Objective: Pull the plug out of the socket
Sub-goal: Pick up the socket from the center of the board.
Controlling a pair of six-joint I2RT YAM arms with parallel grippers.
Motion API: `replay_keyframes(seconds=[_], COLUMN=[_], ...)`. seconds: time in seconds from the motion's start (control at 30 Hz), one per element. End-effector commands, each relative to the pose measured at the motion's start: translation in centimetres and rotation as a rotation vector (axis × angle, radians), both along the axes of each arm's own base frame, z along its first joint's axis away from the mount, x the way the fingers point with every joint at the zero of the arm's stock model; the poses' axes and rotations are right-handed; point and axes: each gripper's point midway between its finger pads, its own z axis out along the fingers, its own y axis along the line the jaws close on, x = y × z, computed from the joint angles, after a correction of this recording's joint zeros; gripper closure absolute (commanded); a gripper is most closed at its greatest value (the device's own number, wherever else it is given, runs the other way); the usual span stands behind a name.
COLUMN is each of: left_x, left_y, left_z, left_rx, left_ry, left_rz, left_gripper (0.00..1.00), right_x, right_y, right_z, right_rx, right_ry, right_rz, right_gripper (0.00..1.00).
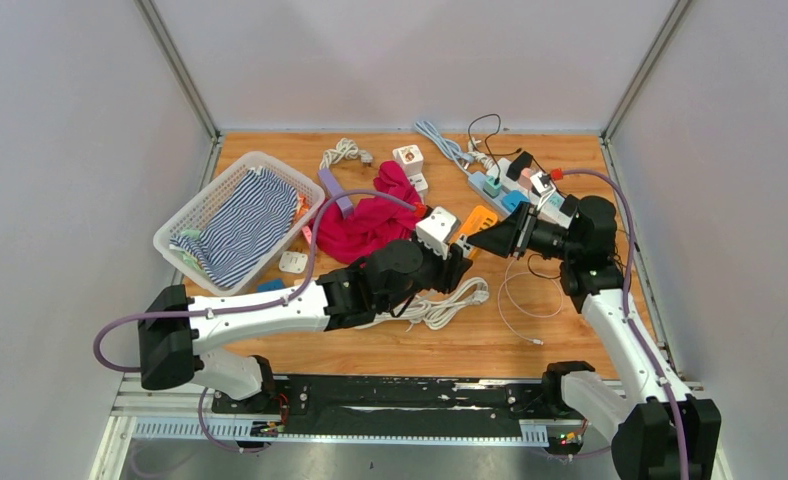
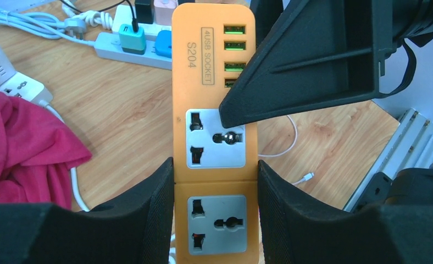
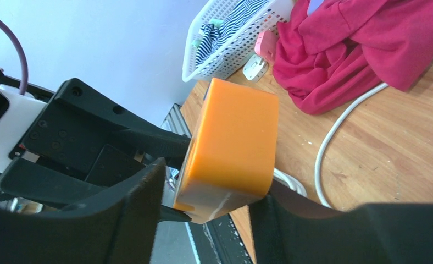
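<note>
My left gripper (image 2: 214, 184) is clamped on the orange socket strip (image 2: 189, 99), held mid-frame above the table (image 2: 110, 110). The right gripper (image 3: 209, 184) is open around its far end. I see no plug seated, so pulling may just wrench the strip loose.

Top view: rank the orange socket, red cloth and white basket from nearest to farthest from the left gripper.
1. The orange socket, clamped in the left gripper, just ahead of it.
2. The red cloth, lying to its left.
3. The white basket, at the far left.
</note>
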Motion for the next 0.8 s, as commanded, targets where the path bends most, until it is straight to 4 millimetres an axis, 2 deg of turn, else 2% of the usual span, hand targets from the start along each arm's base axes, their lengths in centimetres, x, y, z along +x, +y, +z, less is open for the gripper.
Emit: replay_keyframes(seconds=[0.0, 0.1, 0.27, 0.37, 0.43, 0.47, 0.5, 0.53, 0.6, 0.67, 0.73, 0.77], left_x=[-0.3, -0.5, -0.6, -0.6, -0.6, -0.9, -1.2, -1.5, -2.4, -3.1, -3.9, -4.3], left_y=[-1.3, -1.4, -1.9, -2.1, -2.2, -2.3, -2.3, -2.2, -1.7, -0.7, 0.4, 1.1], left_z=[2.4, 2.2, 2.0, 2.0, 2.1, 2.0, 2.1, 2.3, 2.5, 2.8, 3.2, 3.5], left_rx=[-0.063, -0.053, -0.045, -0.043, -0.041, -0.034, -0.031, -0.031, -0.033, -0.036, -0.045, -0.052], left_ry=[-0.041, -0.045, -0.045, -0.048, -0.052, -0.057, -0.064, -0.07, -0.084, -0.1, -0.114, -0.124], left_rz=[-0.04, -0.049, -0.065, -0.068, -0.079, -0.099, -0.119, -0.137, -0.181, -0.203, -0.228, -0.239], left_gripper=[1.0, 1.0, 1.0, 1.0, 1.0, 0.96, 0.85, 0.71, 0.41, 0.19, 0.02, 0.0], right_x=[-0.5, -0.4, 0.0, 0.1, 0.0, 0.0, -0.1, -0.2, -0.4, -0.6, -1.0, -1.2], right_y=[0.4, 0.4, 0.2, 0.3, 0.3, 0.2, 0.1, 0.0, -0.6, -1.2, -1.8, -1.9], right_z=[0.3, 0.3, -0.1, -0.1, 0.0, 0.1, 0.2, 0.4, 0.5, 1.2, 1.9, 2.5], right_rx=[0.01, 0.008, 0.004, 0.004, 0.003, 0.003, 0.0, -0.003, -0.004, 0.001, 0.004, 0.005], right_ry=[-0.026, -0.03, -0.025, -0.025, -0.039, -0.046, -0.064, -0.081, -0.117, -0.159, -0.201, -0.224], right_rz=[0.014, 0.002, -0.019, -0.016, -0.014, -0.015, -0.018, -0.024, -0.044, -0.064, -0.074, -0.07], right_gripper=[0.39, 0.34, 0.4, 0.54, 0.72, 0.84, 0.96, 1.0, 1.0, 1.0, 1.0, 1.0])
